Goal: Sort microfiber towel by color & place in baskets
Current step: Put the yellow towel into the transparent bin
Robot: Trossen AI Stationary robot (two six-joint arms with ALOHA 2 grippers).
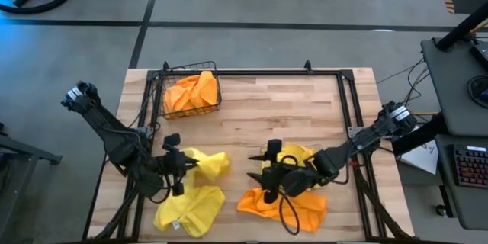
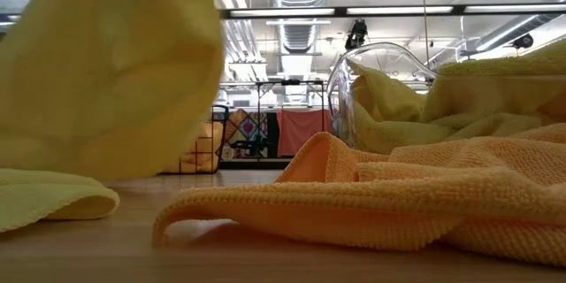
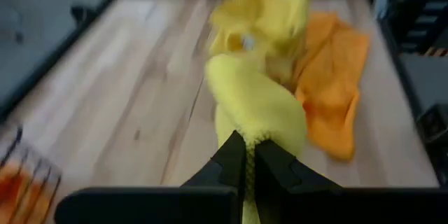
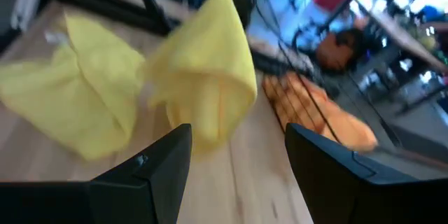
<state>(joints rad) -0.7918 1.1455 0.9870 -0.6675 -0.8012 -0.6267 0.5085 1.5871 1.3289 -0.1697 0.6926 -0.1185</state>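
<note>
My left gripper (image 1: 186,165) (image 3: 249,164) is shut on a bright yellow towel (image 1: 210,164) (image 2: 106,71) near the table's front left. A second yellow towel (image 1: 191,209) (image 4: 70,101) lies crumpled on the table just nearer the front edge. My right gripper (image 1: 261,174) (image 4: 238,171) is open and level, facing the held towel with nothing between its fingers. It hovers by an orange towel (image 1: 282,203) (image 2: 398,203) spread on the table. The clear bin (image 2: 340,80) behind it holds yellow towels (image 1: 296,155). The wire basket (image 1: 166,84) at the far left holds orange towels (image 1: 192,91). My left gripper pinches the yellow towel between its two fingers at a bunched edge (image 3: 246,155), coming level from the table's left. How many layers it has, I cannot tell. The cloth juts out past the fingertips toward the right and droops, lifted off the table for the most part.
Bare wood lies in the table's middle and far right (image 1: 305,107). A dark metal frame (image 1: 347,99) runs along the table's edges. Cables trail by both arms. The floor and a desk with a keyboard (image 1: 467,164) lie beyond the right edge.
</note>
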